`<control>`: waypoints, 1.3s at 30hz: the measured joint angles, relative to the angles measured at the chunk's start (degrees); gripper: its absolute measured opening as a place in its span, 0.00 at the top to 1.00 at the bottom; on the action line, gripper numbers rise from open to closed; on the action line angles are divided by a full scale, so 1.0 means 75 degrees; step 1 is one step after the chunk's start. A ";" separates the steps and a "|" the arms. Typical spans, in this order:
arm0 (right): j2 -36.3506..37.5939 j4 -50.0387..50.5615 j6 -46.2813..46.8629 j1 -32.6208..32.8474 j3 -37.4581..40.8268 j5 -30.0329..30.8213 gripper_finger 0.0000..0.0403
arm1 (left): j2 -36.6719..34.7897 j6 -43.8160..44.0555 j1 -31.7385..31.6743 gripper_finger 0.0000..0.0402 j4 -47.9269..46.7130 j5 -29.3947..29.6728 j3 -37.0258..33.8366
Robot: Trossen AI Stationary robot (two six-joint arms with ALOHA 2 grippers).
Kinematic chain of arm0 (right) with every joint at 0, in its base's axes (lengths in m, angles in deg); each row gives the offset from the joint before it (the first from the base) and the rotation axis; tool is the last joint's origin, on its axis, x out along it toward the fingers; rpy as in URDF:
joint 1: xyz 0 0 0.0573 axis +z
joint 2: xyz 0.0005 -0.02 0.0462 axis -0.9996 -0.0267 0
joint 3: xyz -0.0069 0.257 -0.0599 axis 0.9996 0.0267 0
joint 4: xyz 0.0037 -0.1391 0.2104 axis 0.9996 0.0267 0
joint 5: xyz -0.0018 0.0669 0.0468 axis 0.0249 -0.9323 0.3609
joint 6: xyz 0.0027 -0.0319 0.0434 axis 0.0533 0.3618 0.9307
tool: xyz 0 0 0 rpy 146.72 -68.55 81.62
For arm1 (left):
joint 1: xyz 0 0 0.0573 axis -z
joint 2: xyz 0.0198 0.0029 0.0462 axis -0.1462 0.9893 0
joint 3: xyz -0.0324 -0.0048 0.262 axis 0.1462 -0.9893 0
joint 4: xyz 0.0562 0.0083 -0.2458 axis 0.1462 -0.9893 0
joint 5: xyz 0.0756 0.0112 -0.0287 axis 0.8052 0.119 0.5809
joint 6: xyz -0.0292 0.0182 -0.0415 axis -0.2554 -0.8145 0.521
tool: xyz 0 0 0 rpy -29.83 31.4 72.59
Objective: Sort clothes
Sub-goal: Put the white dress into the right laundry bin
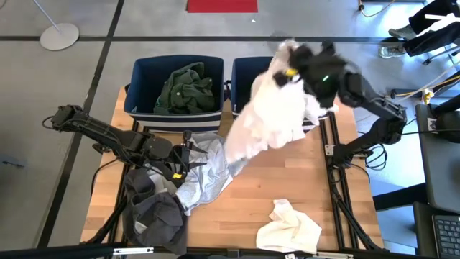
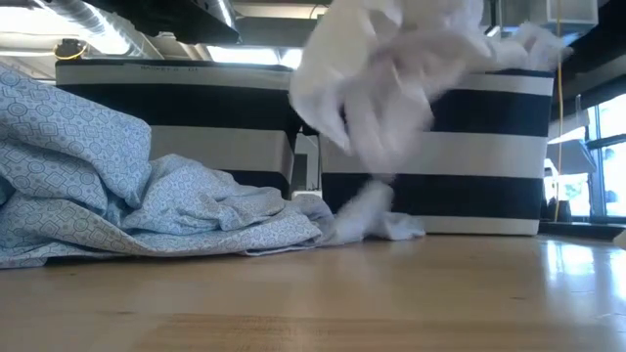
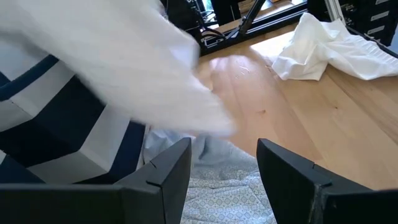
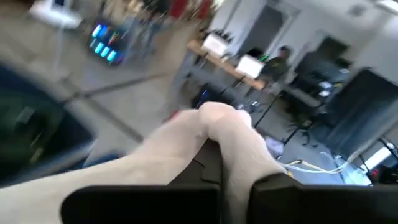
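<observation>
A pale wooden table [image 1: 244, 201] stands on a grey floor, with two navy striped bins at its far edge and a cluttered workshop beyond.

The right gripper [image 1: 291, 72] is clenched on a white garment [image 1: 269, 115]; in the right wrist view the cloth bulges up between the dark fingers [image 4: 273, 193] and drapes over them. It hangs high over the right bin [image 1: 248, 72], and the garment trails from it as a long, blurred sheet, its lower end hanging above the table just in front of that bin. The right arm reaches back to its base at the table's right edge.

The left gripper [image 3: 224, 171] hovers low over the table's left side with its fingers parted and nothing between them, above a light grey patterned garment [image 1: 205, 173] that lies crumpled in front of the left bin [image 1: 176, 72].

The likely trouble is the trailing tail: the white garment is long and limp, so a release from here could leave part of it draped over the bin's front wall or on the table. Its tail also seems to touch the grey garment, which might be dragged along.

The remaining clothes are all soft and rumpled: a dark green garment [image 1: 187, 90] already bunched in the left bin, a dark grey one [image 1: 154, 216] heaped at the table's near left corner, and a cream-white piece [image 1: 291, 226] folded on itself near the front edge.
</observation>
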 joint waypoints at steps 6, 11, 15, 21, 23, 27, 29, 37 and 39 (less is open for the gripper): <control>0.0003 -0.1392 -0.0764 -0.0847 -0.0197 0.0016 0.98 | 0.0000 -0.0066 -0.0003 0.57 0.0001 0.0000 0.0000; 0.0003 -0.0389 0.0008 -0.1584 0.0125 -0.0005 0.98 | 0.0003 -0.0070 -0.0003 0.57 0.0003 -0.0003 0.0000; -0.0006 0.0890 0.1199 -0.2145 0.0703 -0.0236 0.97 | 0.0000 -0.0064 -0.0002 0.57 0.0003 -0.0001 0.0000; -0.0006 0.1474 0.2470 -0.2872 0.2024 -0.1925 0.97 | 0.0000 -0.0061 -0.0003 0.57 0.0006 0.0000 0.0000; -0.0008 0.1388 0.2677 -0.3070 0.2472 -0.2567 0.97 | 0.0000 -0.0061 -0.0003 0.57 0.0009 -0.0002 0.0000; -0.0032 0.1288 0.2899 -0.3372 0.3220 -0.3370 0.96 | 0.0001 -0.0061 -0.0001 0.57 0.0012 -0.0001 0.0000; -0.0035 0.1285 0.2911 -0.3496 0.3530 -0.3600 0.96 | 0.0000 -0.0061 -0.0003 0.57 0.0015 -0.0002 0.0000; -0.0035 0.1514 0.3347 -0.3914 0.4078 -0.4079 0.73 | 0.0001 -0.0058 -0.0003 0.57 0.0015 -0.0001 0.0000; -0.0038 0.1725 0.3321 -0.3913 0.3882 -0.4018 0.64 | 0.0000 -0.0058 0.0000 0.57 0.0012 -0.0003 0.0000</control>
